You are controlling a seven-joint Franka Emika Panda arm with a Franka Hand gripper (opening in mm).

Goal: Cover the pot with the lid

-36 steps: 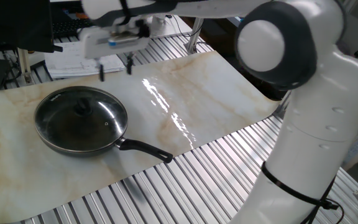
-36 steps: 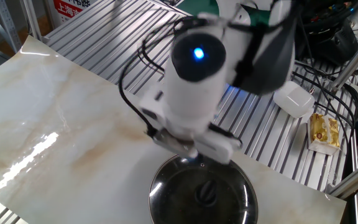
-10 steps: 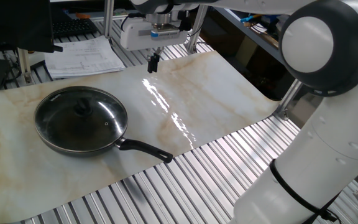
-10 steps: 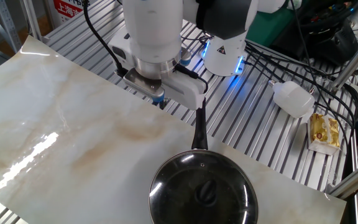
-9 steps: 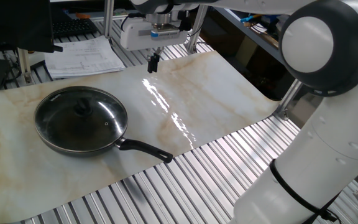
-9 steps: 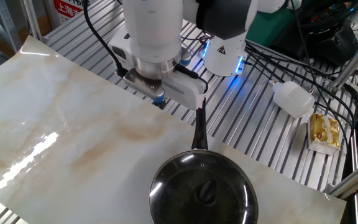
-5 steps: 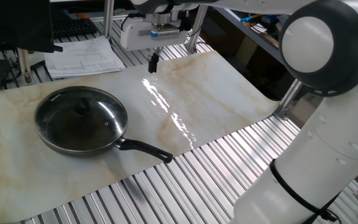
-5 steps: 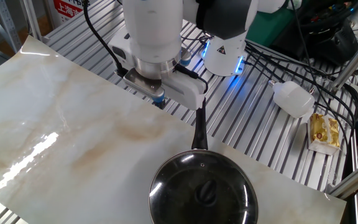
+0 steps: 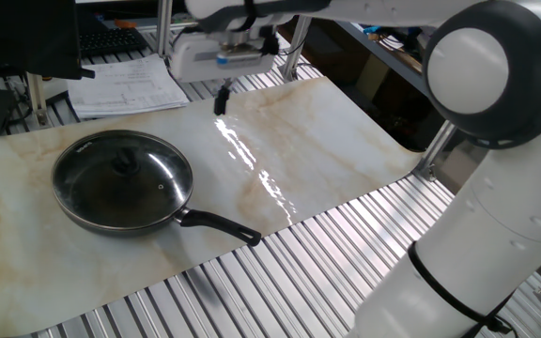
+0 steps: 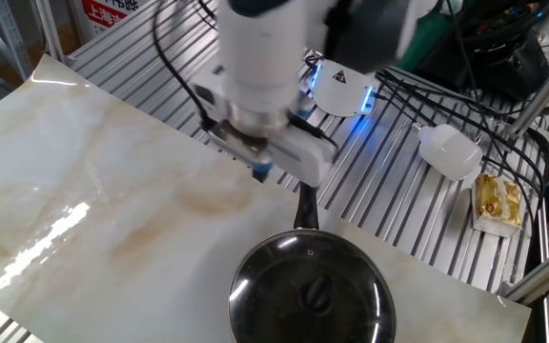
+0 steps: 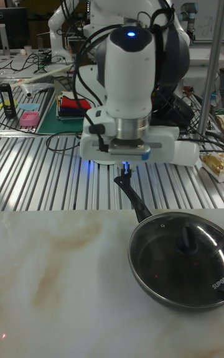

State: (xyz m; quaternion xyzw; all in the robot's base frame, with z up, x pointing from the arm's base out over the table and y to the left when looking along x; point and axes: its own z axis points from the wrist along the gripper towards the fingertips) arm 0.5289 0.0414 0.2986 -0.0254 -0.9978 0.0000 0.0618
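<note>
On the marble bench (image 9: 327,141), our round glass lid (image 9: 125,175) already covers the dark frying pan (image 9: 83,211); our pincer (image 9: 221,101), pressed together and empty, has just moved away.

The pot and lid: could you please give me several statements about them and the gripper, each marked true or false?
1. The lid sits on the pot. True.
2. The gripper holds the lid's knob. False: it hangs in the air away from the pot, holding nothing.
3. The pot's handle points toward the near table edge in the one fixed view. True.
4. The pot stands on the bare metal slats. False: it rests on the marble-patterned sheet.
</note>
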